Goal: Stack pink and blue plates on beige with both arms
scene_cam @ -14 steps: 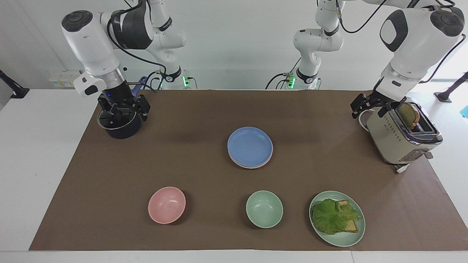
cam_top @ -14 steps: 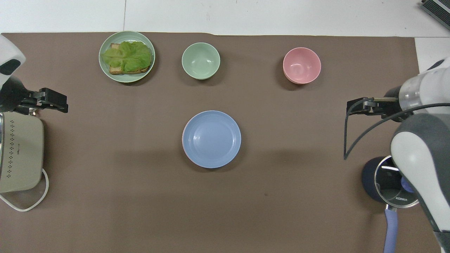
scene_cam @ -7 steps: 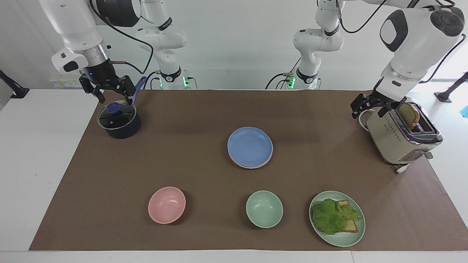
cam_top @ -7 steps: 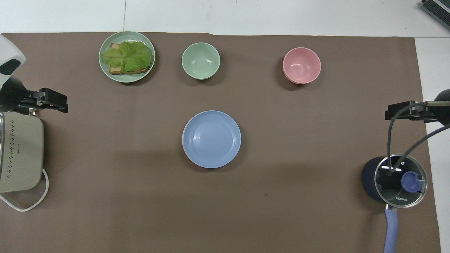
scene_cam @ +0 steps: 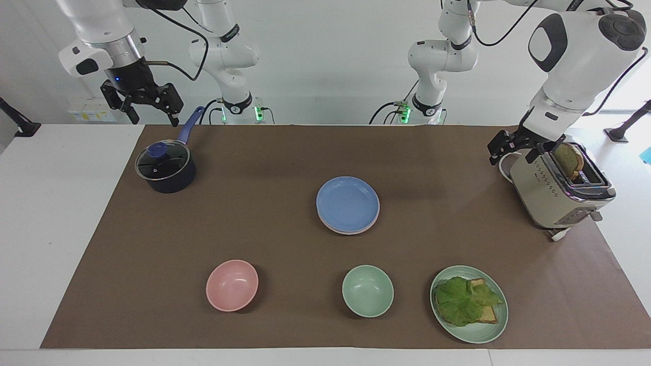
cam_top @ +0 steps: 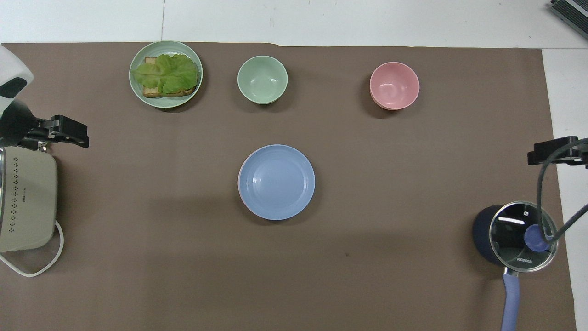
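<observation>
A cornflower blue plate lies on top of a stack at the middle of the mat. A thin pale pink plate rim shows just under it. The beige plate is hidden. My right gripper hangs open and empty, raised over the mat's edge at the right arm's end, beside the saucepan. My left gripper is open and empty, held still in the air beside the toaster at the left arm's end. Neither gripper touches the plates.
A dark saucepan with a glass lid stands at the right arm's end, and a toaster holding toast at the left arm's end. Farthest from the robots sit a pink bowl, a green bowl and a green plate with lettuce and toast.
My right gripper has risen and swung outward toward the table's end. The left arm and the plates have not moved.
</observation>
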You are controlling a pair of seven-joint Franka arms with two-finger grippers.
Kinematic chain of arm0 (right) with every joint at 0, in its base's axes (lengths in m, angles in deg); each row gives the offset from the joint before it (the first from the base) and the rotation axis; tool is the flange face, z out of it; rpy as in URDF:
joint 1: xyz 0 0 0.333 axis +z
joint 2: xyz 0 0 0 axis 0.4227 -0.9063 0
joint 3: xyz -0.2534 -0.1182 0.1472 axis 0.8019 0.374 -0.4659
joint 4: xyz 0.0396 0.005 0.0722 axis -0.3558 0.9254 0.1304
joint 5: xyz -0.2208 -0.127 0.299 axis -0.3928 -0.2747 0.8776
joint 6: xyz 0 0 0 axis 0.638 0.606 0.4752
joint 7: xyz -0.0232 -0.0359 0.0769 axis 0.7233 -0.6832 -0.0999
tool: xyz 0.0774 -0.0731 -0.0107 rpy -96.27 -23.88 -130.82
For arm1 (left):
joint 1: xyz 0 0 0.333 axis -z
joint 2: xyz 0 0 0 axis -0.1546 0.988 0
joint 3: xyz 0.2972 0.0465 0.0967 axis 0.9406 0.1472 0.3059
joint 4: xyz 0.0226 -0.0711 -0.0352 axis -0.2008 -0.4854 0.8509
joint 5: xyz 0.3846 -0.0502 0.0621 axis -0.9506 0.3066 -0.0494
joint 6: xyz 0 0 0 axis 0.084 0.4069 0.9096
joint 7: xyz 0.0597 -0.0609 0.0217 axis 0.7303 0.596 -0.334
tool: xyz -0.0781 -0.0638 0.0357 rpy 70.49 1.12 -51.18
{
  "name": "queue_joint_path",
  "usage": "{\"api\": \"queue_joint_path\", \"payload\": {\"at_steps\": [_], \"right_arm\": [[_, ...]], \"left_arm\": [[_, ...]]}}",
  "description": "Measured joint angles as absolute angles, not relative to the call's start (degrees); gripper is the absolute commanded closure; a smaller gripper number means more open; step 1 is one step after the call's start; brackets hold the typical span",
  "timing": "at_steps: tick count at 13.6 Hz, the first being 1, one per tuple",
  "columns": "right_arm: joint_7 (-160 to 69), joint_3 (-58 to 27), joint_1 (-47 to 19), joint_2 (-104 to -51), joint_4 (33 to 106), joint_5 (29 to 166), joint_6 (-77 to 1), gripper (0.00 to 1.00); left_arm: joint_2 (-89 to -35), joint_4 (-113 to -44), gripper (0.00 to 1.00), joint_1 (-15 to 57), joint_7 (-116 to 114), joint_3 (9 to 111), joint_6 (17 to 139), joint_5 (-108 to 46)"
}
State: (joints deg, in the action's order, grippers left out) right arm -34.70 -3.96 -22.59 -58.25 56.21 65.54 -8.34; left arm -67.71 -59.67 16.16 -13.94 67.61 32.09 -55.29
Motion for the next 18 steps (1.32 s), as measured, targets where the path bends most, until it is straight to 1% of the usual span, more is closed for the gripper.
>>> {"api": "queue_joint_path", "payload": {"at_steps": [4,18], "right_arm": [[-34.7,-4.2,-22.4,-58.2,56.4,65.6,-7.2,0.00],[-35.8,-4.7,-22.4,-57.7,57.3,65.6,-7.1,0.00]], "left_arm": [[-67.7,-59.7,0.00,16.2,-13.9,67.6,32.1,-55.3],[-67.7,-59.7,0.00,16.2,-13.9,67.6,32.1,-55.3]]}}
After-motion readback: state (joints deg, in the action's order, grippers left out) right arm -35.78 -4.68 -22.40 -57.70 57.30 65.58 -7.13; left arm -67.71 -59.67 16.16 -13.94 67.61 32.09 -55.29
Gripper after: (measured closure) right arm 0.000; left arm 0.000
